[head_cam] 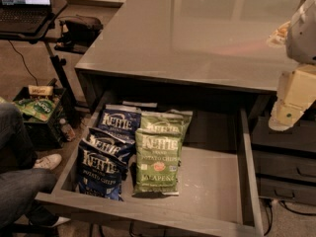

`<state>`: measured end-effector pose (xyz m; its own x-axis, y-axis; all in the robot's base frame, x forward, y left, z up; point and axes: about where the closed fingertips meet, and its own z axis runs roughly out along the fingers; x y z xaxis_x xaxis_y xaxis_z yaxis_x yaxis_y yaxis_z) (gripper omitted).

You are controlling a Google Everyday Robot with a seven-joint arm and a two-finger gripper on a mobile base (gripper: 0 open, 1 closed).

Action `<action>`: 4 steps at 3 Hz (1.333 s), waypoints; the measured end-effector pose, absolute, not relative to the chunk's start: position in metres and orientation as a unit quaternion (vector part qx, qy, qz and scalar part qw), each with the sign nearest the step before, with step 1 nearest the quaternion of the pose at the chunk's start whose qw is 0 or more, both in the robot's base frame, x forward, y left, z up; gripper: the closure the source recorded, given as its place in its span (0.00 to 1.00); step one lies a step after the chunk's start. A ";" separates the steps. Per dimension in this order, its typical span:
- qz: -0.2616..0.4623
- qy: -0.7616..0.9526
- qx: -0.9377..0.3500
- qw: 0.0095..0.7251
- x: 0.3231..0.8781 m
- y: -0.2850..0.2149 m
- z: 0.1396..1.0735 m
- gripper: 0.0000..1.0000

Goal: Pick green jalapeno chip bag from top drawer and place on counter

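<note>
Two light-green jalapeno chip bags lie in the open top drawer (pixel 212 181). The front one (pixel 157 162) lies flat, label up, and overlaps the second (pixel 167 121) behind it. Several dark blue Kettle bags (pixel 101 168) lie stacked to their left. The glossy grey counter (pixel 197 33) spans the space above the drawer. My gripper (pixel 285 117) hangs at the right edge of the view, over the counter's right front corner. It is above and to the right of the drawer, well apart from the bags.
Dark drawer fronts (pixel 284 167) stack at the right of the open drawer. A laptop (pixel 24 4) on a black stand is at the far left. A black crate (pixel 39 112) stands on the floor. A seated person's leg (pixel 19 186) and shoe (pixel 47 161) are at the lower left.
</note>
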<state>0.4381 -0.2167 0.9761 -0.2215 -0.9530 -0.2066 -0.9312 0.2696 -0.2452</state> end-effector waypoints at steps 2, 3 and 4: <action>-0.067 0.771 -0.614 0.157 0.454 -0.203 0.976 0.00; -0.092 0.756 -0.633 0.141 0.475 -0.165 0.954 0.00; -0.086 0.749 -0.648 0.106 0.487 -0.132 0.920 0.00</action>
<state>0.4868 -0.1317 0.9198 -0.1375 -0.9894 -0.0473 -0.9531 0.1452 -0.2655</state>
